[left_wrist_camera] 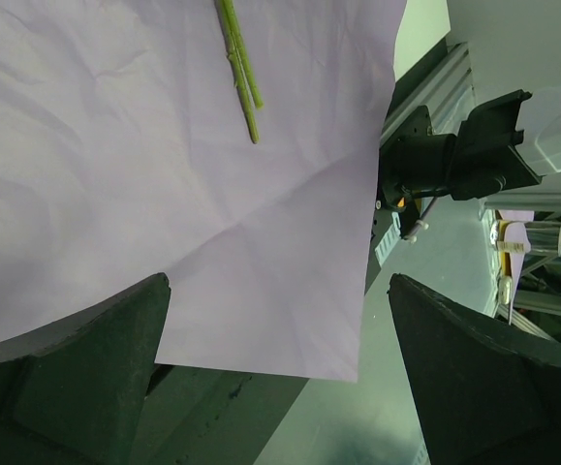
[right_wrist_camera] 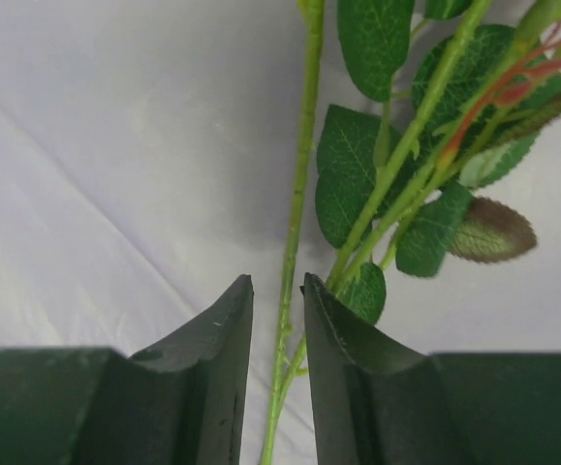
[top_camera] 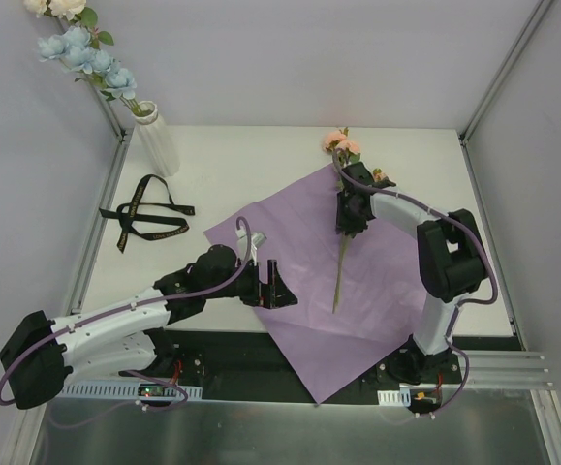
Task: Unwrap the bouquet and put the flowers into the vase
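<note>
The bouquet lies undone, with its purple paper [top_camera: 377,281] spread flat on the table. A peach-pink rose [top_camera: 341,143] with a long green stem [top_camera: 338,281] rests on the paper. My right gripper [top_camera: 351,223] is down over that stem. In the right wrist view its jaws [right_wrist_camera: 278,283] stand narrowly apart on either side of the forked stems [right_wrist_camera: 290,291], with a slit of paper showing on the left. The white ribbed vase [top_camera: 159,143] stands at the back left and holds blue and white flowers [top_camera: 84,50]. My left gripper [top_camera: 278,287] [left_wrist_camera: 278,281] is wide open and empty over the paper's near edge.
The black ribbon [top_camera: 149,218] lies loose on the table left of the paper. The paper's near corner [top_camera: 324,383] hangs past the table's front edge. Stem ends [left_wrist_camera: 246,97] show in the left wrist view. Metal frame posts [top_camera: 115,126] bound the table's sides.
</note>
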`<action>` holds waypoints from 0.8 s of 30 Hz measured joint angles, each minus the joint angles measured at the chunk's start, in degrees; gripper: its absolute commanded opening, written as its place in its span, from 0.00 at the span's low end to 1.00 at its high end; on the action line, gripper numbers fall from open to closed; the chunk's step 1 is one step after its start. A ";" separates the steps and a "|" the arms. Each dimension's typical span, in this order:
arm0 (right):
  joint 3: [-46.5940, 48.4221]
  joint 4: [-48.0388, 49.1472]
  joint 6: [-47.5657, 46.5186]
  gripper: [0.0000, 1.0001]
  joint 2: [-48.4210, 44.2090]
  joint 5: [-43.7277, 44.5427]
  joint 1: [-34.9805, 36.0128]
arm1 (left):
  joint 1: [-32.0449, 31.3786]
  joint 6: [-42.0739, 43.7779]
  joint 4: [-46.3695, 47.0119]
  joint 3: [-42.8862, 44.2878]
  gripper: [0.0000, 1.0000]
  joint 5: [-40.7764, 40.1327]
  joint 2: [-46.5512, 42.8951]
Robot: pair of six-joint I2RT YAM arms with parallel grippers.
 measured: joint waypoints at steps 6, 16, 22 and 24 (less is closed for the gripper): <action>0.00 1.09 -0.26 0.08 2.93 -0.20 0.00 | 0.00 0.20 0.02 0.35 0.95 0.00 0.90; 0.52 -1.38 -0.70 0.01 -3.15 -0.11 0.90 | 0.02 0.61 -0.13 1.81 0.97 -1.68 1.01; 0.42 1.22 -0.74 0.01 -25.83 -4.57 1.97 | 0.02 0.46 -0.26 1.92 0.99 -5.05 -0.92; -0.50 4.57 -0.55 0.01 -33.48 -7.89 2.08 | 0.02 0.35 -0.22 1.92 0.99 -5.97 -1.97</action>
